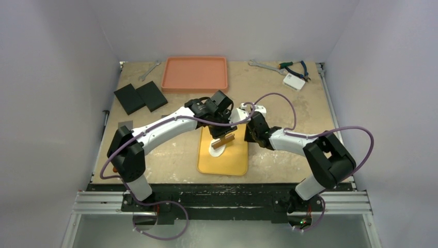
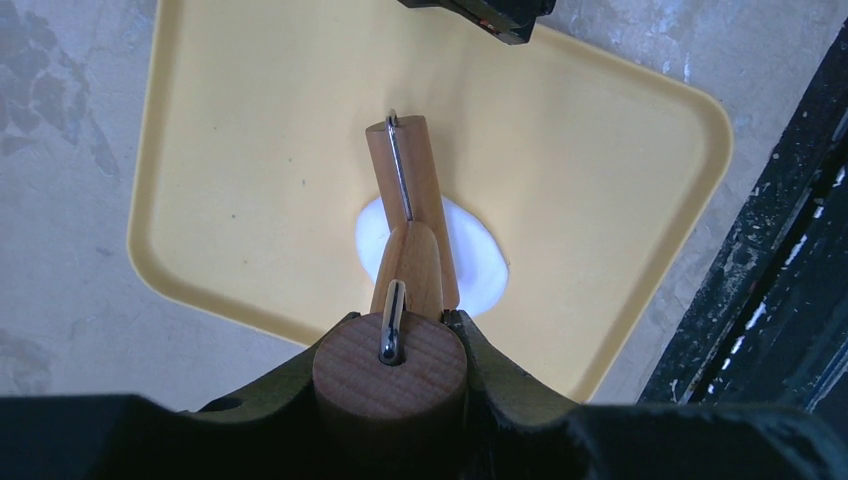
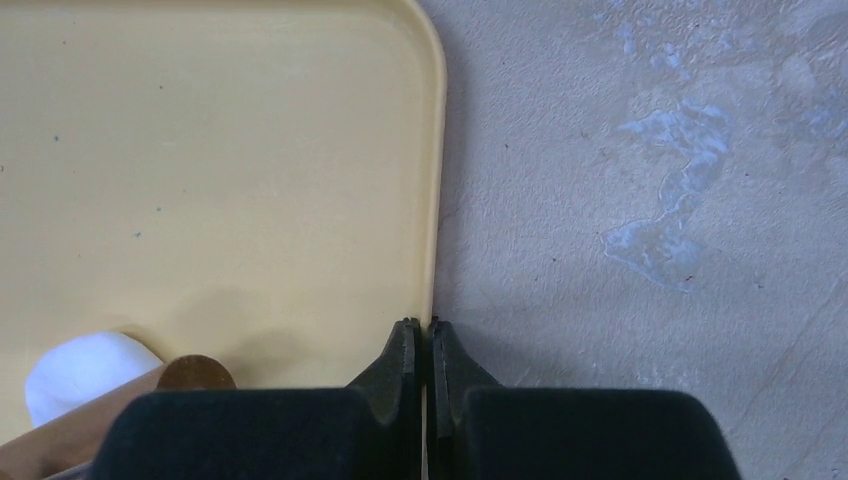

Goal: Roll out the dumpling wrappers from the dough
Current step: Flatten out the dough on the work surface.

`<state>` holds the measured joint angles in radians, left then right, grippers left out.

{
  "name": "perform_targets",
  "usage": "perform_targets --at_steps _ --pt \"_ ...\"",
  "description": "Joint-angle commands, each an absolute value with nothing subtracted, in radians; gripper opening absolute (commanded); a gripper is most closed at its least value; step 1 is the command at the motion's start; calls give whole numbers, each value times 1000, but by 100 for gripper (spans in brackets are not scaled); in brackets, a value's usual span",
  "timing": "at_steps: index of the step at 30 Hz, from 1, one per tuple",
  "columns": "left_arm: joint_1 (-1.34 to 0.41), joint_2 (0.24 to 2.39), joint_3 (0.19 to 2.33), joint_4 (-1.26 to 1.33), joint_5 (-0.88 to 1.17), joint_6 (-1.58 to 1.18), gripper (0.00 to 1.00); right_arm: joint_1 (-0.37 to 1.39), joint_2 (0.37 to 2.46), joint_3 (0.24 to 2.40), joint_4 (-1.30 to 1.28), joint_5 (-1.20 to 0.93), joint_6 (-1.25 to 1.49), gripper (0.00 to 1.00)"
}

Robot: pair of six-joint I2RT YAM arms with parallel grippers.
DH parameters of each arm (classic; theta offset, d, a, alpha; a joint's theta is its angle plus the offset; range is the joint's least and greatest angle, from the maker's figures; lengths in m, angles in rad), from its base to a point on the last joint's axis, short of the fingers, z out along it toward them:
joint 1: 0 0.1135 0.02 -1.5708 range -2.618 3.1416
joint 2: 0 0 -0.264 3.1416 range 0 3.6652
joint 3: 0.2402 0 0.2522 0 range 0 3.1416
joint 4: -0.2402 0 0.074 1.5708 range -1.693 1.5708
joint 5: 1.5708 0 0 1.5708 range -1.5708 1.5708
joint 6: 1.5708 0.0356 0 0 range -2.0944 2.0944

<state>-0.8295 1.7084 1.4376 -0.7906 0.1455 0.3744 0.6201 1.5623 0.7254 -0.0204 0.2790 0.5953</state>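
Left pincer (image 2: 400, 330) clamped on rolling pin (image 2: 420, 160) handle, wood end filling the grip. Pin lies across dumpling wrapper (image 2: 478, 262). Wrapper's middle hidden beneath it, white edges showing either side. Wrapper on yellow tray (image 2: 250, 150), well inside rims, bare yellow all round. From top view, arms cover little of wrapper. Right pincer (image 3: 422, 330) closed tight, tips together right at tray's right rim. Pinching rim or only touching, can't tell. Beyond rim, bare desk (image 3: 650, 200) stretching right.
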Motion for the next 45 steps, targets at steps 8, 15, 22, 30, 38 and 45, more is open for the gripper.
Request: perform_targets --at_steps 8,15,22,30,38,45 --pt "-827 1759 1415 -761 -51 418 0 634 1566 719 -31 261 535 0" --pt "-869 1770 1344 -786 112 367 0 634 1559 714 -27 259 535 0" --pt "-876 1797 1323 -811 204 363 0 634 1555 713 -25 259 535 0" --pt "-880 1786 1334 -856 311 379 0 633 1551 709 -20 261 535 0" --pt "-881 1759 1328 -885 335 382 0 633 1546 706 -16 261 534 0" --pt "-782 1783 1372 -806 133 405 0 633 1546 707 -16 261 535 0"
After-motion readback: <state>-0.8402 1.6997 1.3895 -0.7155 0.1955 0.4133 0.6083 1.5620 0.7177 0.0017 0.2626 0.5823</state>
